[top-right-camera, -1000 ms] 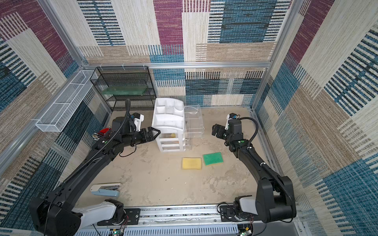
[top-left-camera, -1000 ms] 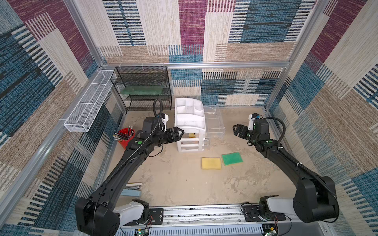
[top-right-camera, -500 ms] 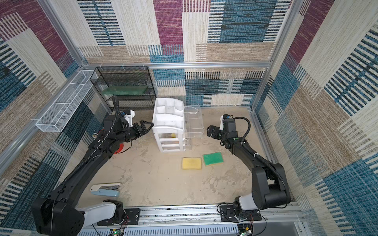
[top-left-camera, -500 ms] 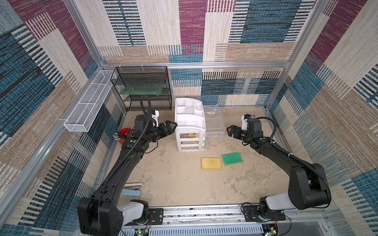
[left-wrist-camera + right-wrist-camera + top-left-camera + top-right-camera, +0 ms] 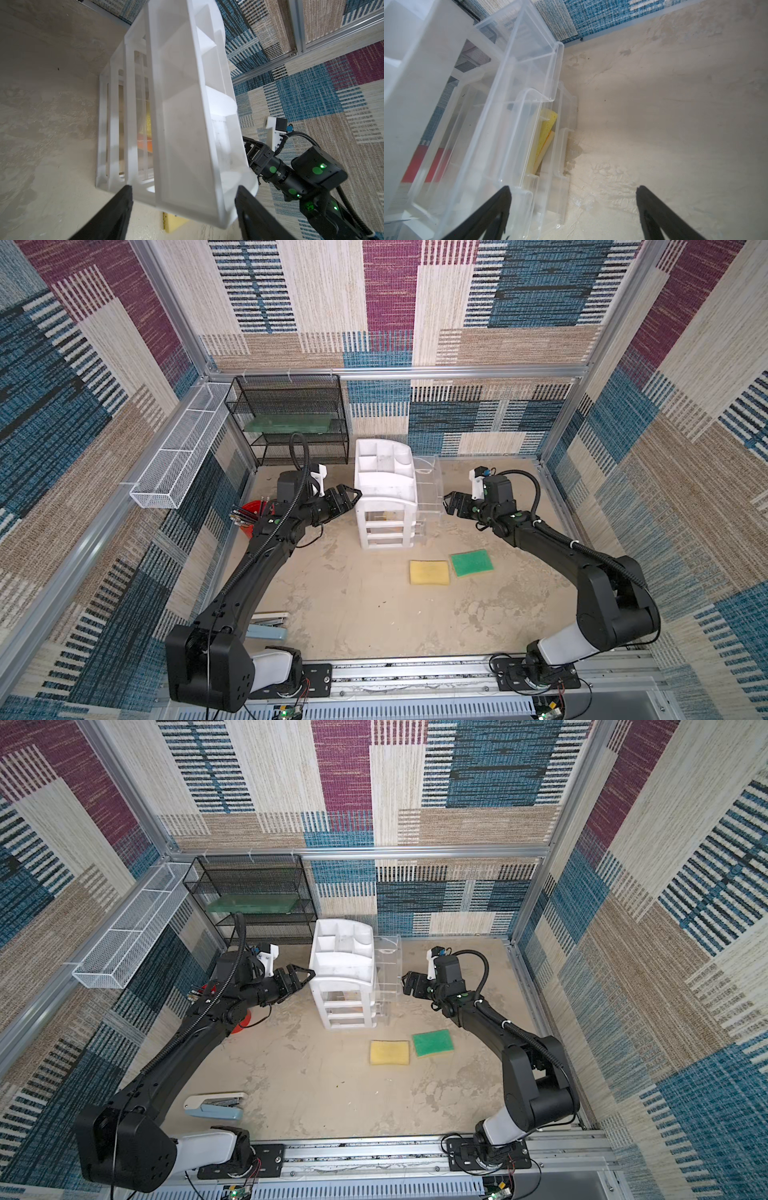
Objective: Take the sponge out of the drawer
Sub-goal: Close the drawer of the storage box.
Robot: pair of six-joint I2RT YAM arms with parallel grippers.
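Right wrist view shows the sponge [image 5: 547, 126]: it is yellow and stands on its edge inside the drawer chest [image 5: 415, 72], behind clear plastic, under the front of the top drawer [image 5: 517, 68], which is pulled far out. An orange sponge [image 5: 548, 143] leans on it, touching. On which lower level the two sit, I cannot tell.

The right gripper [image 5: 573, 187] has its fingers wide apart and holds nothing. One fingertip [image 5: 505, 193] is just beside the front corner of the top drawer, and the second is over the bare table [image 5: 675, 104]. The sponge lies beyond the fingertips, not between them, and nearer to the finger beside the drawer.

In the left wrist view the left gripper [image 5: 184, 186] is also spread, with the edge of the chest's tray top between its fingers. If they touch it, I cannot tell. The sponge shows there only as a yellow patch through the side slots, well beyond these fingers.

In a top view the chest stands near the far edge of the table, about at its middle. A flat yellow sponge [image 5: 429, 572] and a green sponge [image 5: 471, 563] lie side by side at the table's middle, apart from both grippers.
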